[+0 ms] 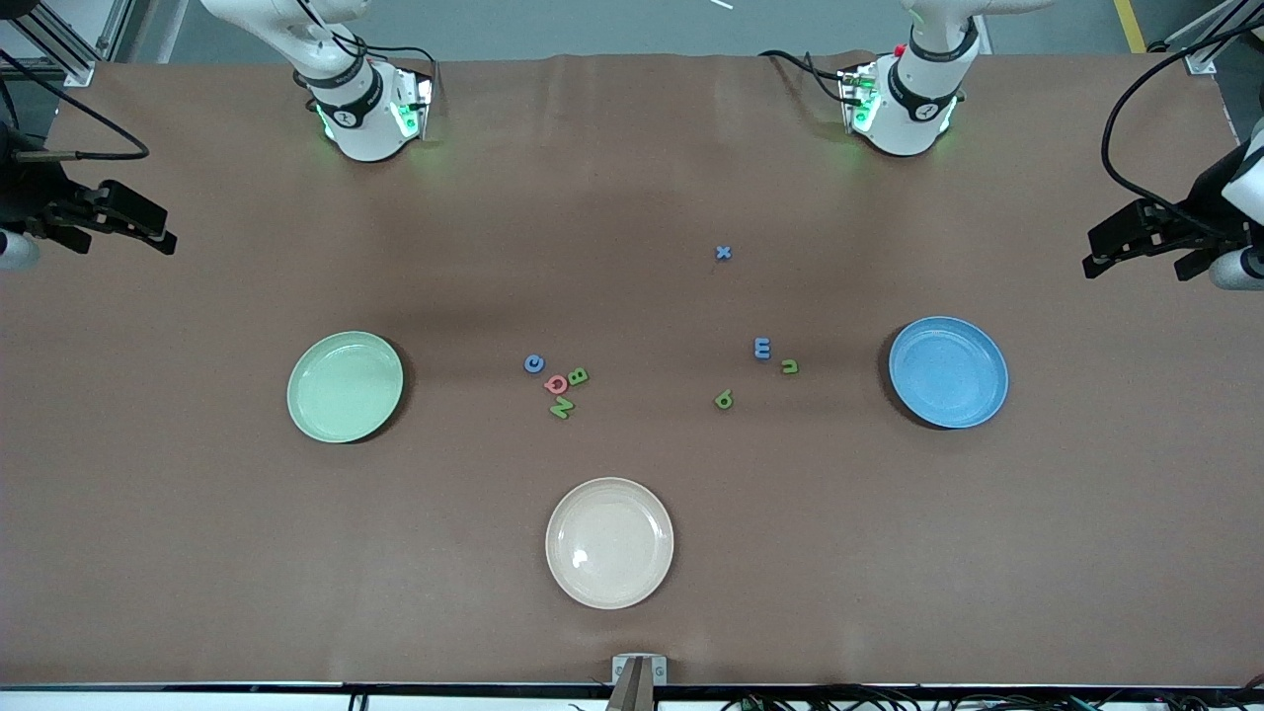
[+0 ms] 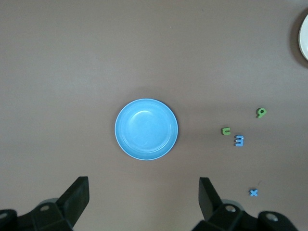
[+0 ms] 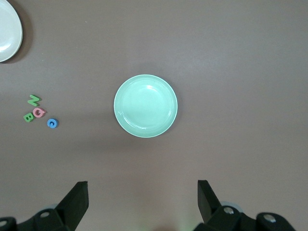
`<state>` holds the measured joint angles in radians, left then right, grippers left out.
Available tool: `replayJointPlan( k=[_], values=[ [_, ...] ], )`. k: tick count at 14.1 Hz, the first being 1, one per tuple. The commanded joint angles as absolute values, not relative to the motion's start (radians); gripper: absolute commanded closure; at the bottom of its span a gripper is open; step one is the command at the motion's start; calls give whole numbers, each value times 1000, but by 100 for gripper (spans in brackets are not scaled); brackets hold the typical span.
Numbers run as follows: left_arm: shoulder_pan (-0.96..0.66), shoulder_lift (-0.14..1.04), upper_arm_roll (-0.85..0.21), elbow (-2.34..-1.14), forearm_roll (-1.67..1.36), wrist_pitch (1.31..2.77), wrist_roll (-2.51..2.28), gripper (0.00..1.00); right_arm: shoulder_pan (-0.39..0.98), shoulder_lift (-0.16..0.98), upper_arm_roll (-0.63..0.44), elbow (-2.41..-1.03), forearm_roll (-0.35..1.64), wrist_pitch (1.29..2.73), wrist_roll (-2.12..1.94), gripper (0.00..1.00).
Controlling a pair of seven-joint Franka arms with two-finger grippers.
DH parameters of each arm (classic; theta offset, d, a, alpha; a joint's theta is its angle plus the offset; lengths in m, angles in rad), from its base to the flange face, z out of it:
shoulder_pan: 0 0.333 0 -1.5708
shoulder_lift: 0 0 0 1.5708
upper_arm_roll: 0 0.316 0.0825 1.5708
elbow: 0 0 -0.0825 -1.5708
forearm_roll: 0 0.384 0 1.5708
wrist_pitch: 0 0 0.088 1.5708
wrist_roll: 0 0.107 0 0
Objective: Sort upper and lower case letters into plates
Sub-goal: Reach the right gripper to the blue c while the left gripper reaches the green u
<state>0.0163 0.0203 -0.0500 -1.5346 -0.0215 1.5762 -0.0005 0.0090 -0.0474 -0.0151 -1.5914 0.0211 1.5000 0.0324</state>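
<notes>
Letters scattered mid-bench: N (image 1: 561, 406), B (image 1: 579, 375), G (image 1: 556, 384), c (image 1: 533, 363) toward mint plate (image 1: 345, 386) at 9 o'clock; m (image 1: 762, 348), u (image 1: 789, 366), a (image 1: 724, 399), x (image 1: 723, 253) toward blue plate (image 1: 948, 371) at 3 o'clock. Sorting not begun. Left end effector (image 2: 144, 202) and right end effector (image 3: 143, 202) spread wide, empty, high at bench ends. Next: descent onto one letter.

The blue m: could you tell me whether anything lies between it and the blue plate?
Only the green u, lying beside the m on the side toward the blue plate and slightly nearer the front camera. The remaining stretch is bare table.
</notes>
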Motion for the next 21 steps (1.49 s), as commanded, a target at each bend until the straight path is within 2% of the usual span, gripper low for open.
replayJointPlan(
  k=[1,5,10,14,18,21],
  values=[
    [23,17,-49,-1539,-32,1588,-2,0,9,-63,-15,-1609,8,1511,35,0],
    [41,23,-44,-1539,-32,1586,-60,0,9,-63,-15,-1605,9,1511,37,0],
    [12,93,-57,-1539,-29,1583,-46,0,14,-55,-14,-1595,12,1497,51,0],
    [12,161,-60,-1543,-23,1574,-32,0,8,-6,-14,-1595,18,1506,38,0],
    [-3,155,-90,-1587,-40,1574,-61,0,18,141,-12,-1551,20,1534,25,0],
    [-8,161,-142,-1646,-55,1597,-258,0,113,146,-12,-1555,25,1571,217,0]
  ],
)
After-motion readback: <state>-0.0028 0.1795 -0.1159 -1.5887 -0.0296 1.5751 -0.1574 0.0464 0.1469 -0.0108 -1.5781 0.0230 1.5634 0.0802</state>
